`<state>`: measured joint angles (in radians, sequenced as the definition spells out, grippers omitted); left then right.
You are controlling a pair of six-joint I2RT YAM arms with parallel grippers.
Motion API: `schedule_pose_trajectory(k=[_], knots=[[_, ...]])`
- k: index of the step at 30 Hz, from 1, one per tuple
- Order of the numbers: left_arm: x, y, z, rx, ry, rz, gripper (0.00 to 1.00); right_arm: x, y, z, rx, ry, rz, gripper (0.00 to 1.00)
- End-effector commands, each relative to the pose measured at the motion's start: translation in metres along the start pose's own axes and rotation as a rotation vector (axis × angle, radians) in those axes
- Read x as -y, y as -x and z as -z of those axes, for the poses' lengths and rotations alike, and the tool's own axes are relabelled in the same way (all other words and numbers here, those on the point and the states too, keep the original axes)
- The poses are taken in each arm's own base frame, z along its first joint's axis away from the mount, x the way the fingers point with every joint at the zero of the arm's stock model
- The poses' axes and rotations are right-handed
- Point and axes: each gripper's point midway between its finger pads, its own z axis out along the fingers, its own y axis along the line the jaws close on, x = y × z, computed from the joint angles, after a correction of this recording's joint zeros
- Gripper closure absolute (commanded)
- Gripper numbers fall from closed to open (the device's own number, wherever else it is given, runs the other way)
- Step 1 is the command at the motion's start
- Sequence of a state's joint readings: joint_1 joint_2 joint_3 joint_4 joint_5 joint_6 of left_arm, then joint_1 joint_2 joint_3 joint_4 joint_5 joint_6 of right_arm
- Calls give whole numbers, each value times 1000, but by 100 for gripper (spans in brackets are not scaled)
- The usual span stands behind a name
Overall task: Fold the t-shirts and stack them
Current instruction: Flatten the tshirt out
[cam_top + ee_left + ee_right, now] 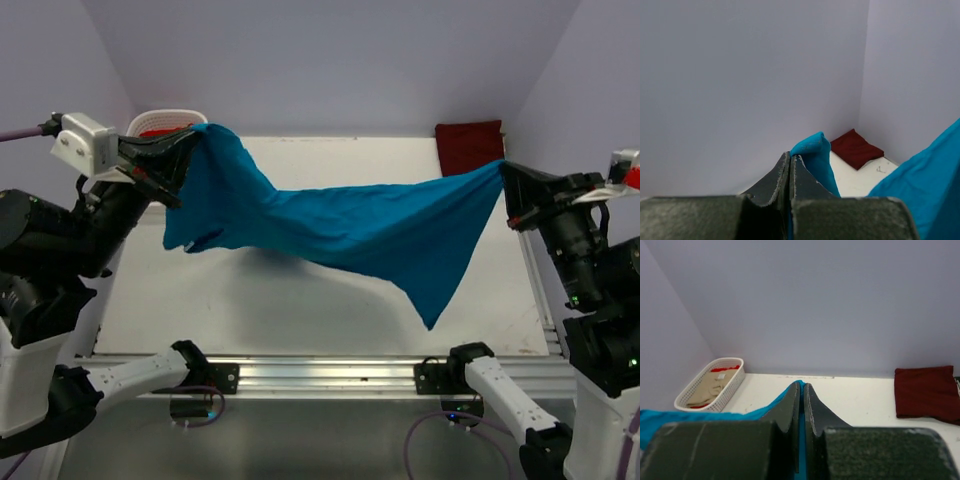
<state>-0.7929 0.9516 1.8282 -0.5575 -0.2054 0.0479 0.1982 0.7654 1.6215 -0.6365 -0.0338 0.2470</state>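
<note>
A teal-blue t-shirt hangs stretched above the table between both arms. My left gripper is shut on its left end up near the basket; the cloth bulges out beside the fingertips. My right gripper is shut on the other end at the right edge, with a strip of teal cloth pinched between its jaws. A point of the shirt sags toward the front. A folded dark maroon t-shirt lies at the table's back right corner. A beige t-shirt and a bright red one lie in the basket.
The white slotted basket stands at the back left corner, partly hidden by my left gripper. The white table lies under the hanging shirt. Lilac walls close in the back and both sides. A metal rail runs along the front.
</note>
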Motion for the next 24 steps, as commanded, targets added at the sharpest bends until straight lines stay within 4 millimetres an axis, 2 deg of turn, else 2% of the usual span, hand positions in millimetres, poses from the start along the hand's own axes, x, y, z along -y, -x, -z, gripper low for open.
schedule_pose_trajectory(k=[1, 2, 3, 4, 5, 6, 7, 8, 9, 10, 11, 12, 13, 16, 17, 19, 20, 21, 22, 23, 24], knots=[[8, -52, -56, -97, 16, -94, 100, 27, -47, -67, -167, -110, 18, 100], [7, -70, -73, -137, 40, -107, 100, 36, -61, -81, -207, -146, 18, 100], [6, -78, -83, -142, 65, -118, 100, 40, -73, -94, -244, -162, 18, 100], [3, -86, -93, -156, 88, -138, 100, 49, -101, -119, -319, -186, 22, 100], [8, -113, -115, -208, 73, -156, 100, 52, -112, -131, -348, -196, 17, 100], [8, -116, -128, -205, 58, -122, 100, 55, -121, -141, -374, -204, 14, 100], [-22, -129, -141, -232, 104, -107, 100, 60, -135, -163, -408, -221, 15, 100], [-22, -168, -166, -304, 26, -60, 100, 63, -140, -173, -416, -232, 11, 100], [-45, -173, -178, -309, 43, -35, 100, 67, -146, -183, -425, -249, 4, 100], [-96, -187, -183, -337, 151, 17, 100, 64, -137, -192, -397, -241, -1, 100], [-117, -226, -198, -413, 186, 25, 100, 68, -146, -204, -412, -248, -1, 100], [-137, -217, -200, -412, 224, 12, 100, 63, -143, -209, -402, -222, -5, 100], [-144, -221, -204, -417, 229, 11, 100, 59, -133, -213, -378, -208, -6, 100], [-153, -191, -199, -340, 232, 2, 100, 48, -111, -215, -316, -156, 7, 100], [-149, -168, -191, -297, 231, -11, 100, 43, -93, -206, -271, -135, 17, 100], [-141, -145, -180, -252, 220, -19, 100, 36, -78, -197, -226, -105, 24, 100], [-128, -114, -165, -188, 193, -23, 100, 33, -73, -191, -214, -91, 31, 100], [-122, -120, -156, -199, 179, -5, 100, 26, -52, -173, -165, -73, 35, 100], [-114, -113, -145, -186, 161, 0, 100, 20, -55, -164, -174, -38, 33, 100], [-95, -98, -121, -148, 111, 0, 100, 14, -48, -152, -161, -11, 34, 100], [-85, -90, -107, -128, 91, 4, 100, 5, -29, -127, -111, 20, 35, 100]])
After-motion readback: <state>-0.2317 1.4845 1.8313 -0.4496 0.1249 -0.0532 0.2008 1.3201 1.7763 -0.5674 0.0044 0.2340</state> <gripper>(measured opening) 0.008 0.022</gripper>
